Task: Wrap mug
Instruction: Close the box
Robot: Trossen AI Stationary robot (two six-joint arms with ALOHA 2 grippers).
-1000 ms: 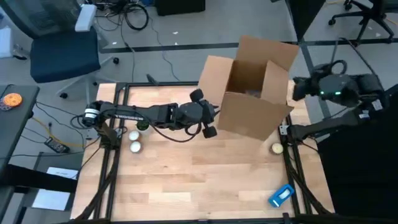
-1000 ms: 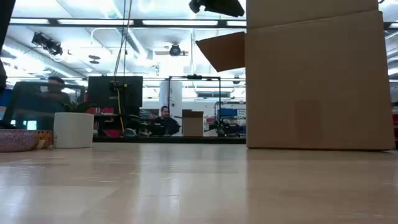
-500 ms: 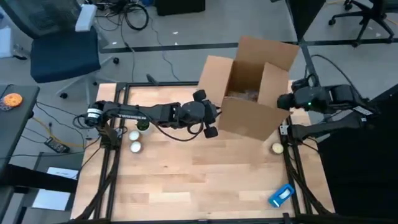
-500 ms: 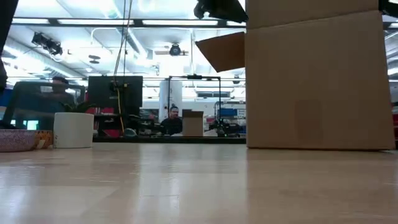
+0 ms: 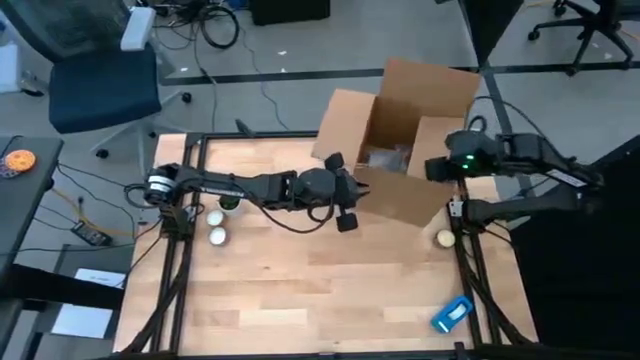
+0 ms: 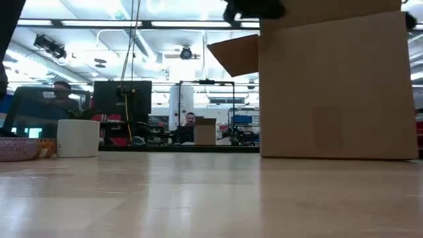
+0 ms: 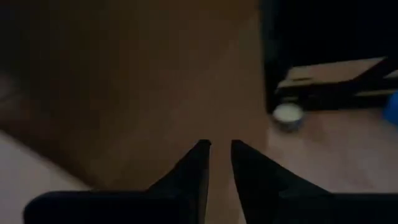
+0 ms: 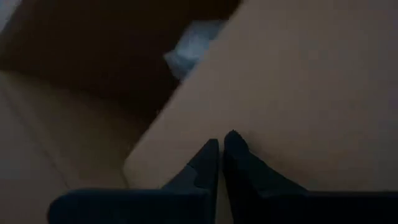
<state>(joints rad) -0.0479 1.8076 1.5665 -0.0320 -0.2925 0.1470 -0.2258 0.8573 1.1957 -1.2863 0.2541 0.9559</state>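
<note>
Mug: a white cup is seen in the low view at the far left of the table, upright and untouched; whether it is the task's mug cannot be told.
Cardboard box: placed open at the far right part of the table, flaps raised; pale crumpled wrapping is seen inside it.
Left gripper: stretched across the table to the near left corner of the box; in its wrist view the fingers are shown nearly together with only a thin gap, and nothing is held.
Right gripper: held over the right flap of the box; its fingers are closed against each other above the cardboard, nothing between them.
Small white-topped jars: left beside the left arm's base.
Blue object: left near the front right edge.
</note>
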